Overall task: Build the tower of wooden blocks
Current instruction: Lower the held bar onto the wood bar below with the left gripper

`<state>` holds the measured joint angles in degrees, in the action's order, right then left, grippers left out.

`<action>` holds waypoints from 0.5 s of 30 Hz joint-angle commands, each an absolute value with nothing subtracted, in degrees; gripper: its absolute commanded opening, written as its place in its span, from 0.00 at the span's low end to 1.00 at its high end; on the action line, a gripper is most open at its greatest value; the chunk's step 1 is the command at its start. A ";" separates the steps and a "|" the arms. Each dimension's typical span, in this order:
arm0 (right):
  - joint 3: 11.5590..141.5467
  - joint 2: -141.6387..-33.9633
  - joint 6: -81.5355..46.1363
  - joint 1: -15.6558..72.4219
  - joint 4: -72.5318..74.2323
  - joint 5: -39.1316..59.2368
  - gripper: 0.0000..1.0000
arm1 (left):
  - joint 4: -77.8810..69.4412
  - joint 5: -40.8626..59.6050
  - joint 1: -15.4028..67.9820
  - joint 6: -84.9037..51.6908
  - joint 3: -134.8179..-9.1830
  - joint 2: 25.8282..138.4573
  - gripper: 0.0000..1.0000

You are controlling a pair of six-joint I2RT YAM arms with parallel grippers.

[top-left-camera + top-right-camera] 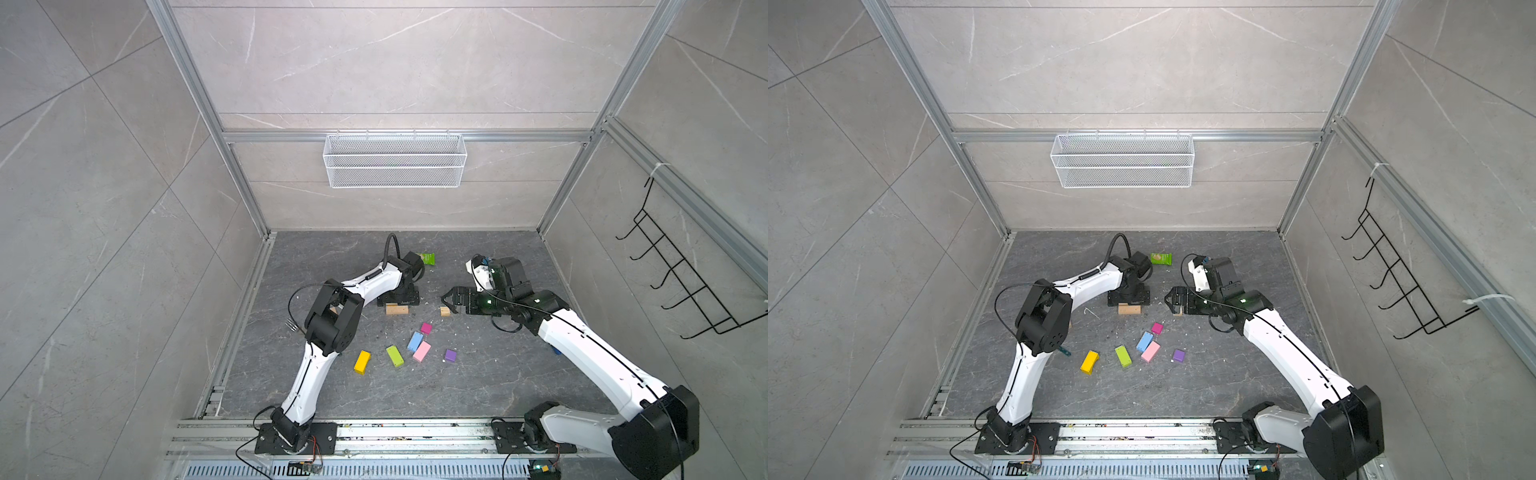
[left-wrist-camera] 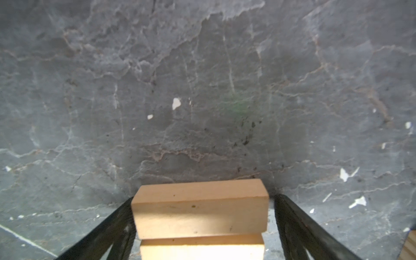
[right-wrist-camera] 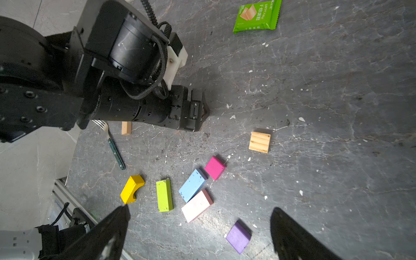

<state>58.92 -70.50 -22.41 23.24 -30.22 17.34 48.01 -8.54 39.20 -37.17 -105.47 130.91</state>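
Observation:
Two tan bars lie stacked on the floor, the upper bar on the lower bar, also seen in a top view as a tan stack. My left gripper points down over them, open, a finger on each side and a gap at one finger. The yellow, lime, light blue, pink, magenta and purple blocks lie loose nearer the front. My right gripper hovers open and empty beside a small tan cube.
A green snack packet lies behind the left wrist. A fork with a teal handle and another tan block lie under the left arm. A white wire basket hangs on the back wall and a black rack on the right wall.

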 commanded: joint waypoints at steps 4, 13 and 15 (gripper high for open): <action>59.55 -70.90 -21.79 23.46 -31.36 17.50 0.99 | 50.63 -8.79 38.69 -38.07 -106.53 132.82 0.90; 59.33 -70.99 -21.97 23.47 -30.98 17.76 0.99 | 50.69 -9.56 38.58 -37.18 -105.91 132.28 0.81; 59.33 -70.92 -22.02 23.44 -30.96 17.75 0.99 | 50.73 -9.70 38.58 -37.18 -105.49 131.97 0.80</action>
<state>58.92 -70.50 -22.44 23.24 -30.22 17.34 48.14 -8.88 38.94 -37.34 -106.08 131.31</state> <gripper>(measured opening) 0.991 0.804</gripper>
